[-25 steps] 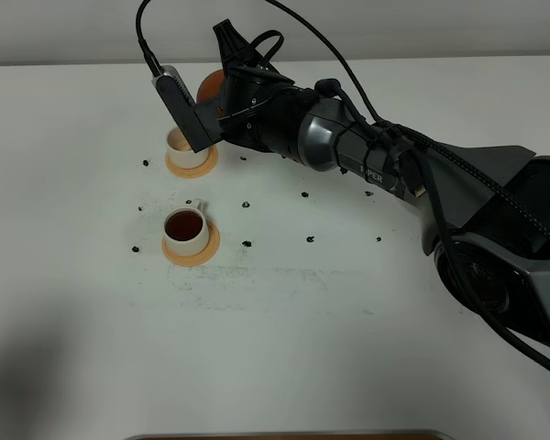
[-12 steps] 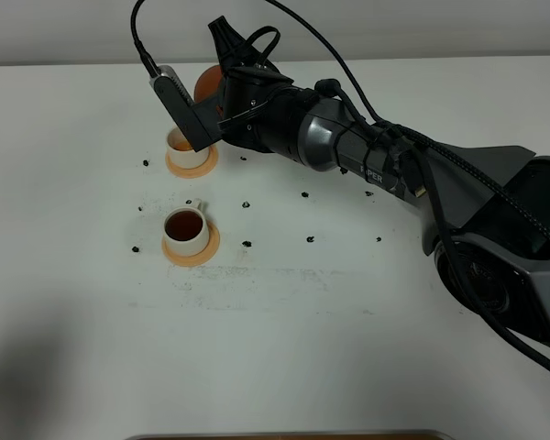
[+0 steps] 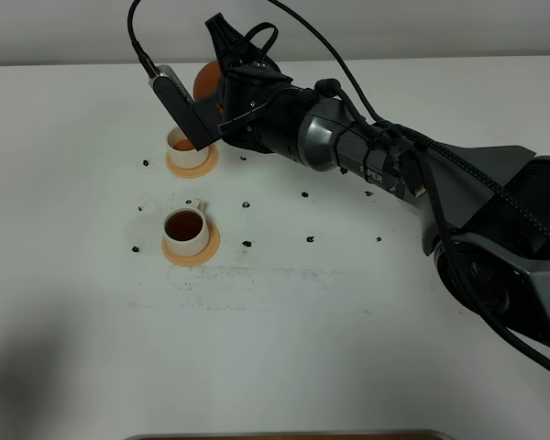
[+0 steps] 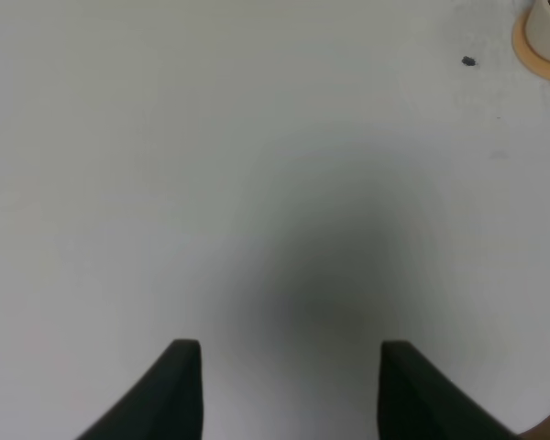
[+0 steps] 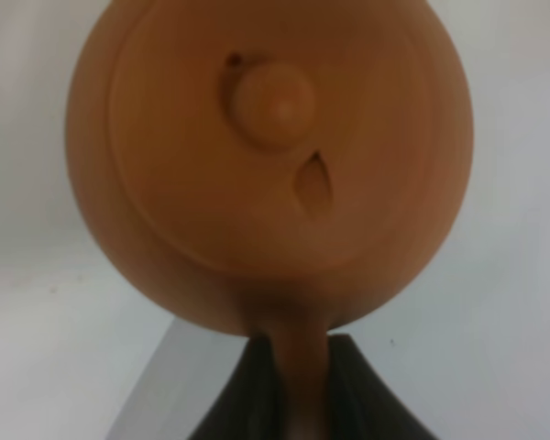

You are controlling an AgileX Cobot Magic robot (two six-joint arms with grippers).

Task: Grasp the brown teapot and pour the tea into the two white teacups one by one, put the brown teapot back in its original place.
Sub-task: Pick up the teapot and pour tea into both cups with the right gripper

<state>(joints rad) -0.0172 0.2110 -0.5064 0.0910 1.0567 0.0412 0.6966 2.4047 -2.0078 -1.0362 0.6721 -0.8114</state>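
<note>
On the left, the left gripper (image 4: 284,385) is held idle over bare white table (image 3: 284,357), its jaws apart and empty. The near teacup (image 3: 185,228) on its orange coaster (image 3: 211,247) is already filled with dark tea. The far teacup (image 3: 183,144) appears to hold tea too, so pouring is judged nearly finished. The brown teapot (image 3: 204,81) is clamped by its handle in the right gripper (image 5: 289,394), raised just beyond that far cup. Returning it remains; its saucer cannot be seen.
</note>
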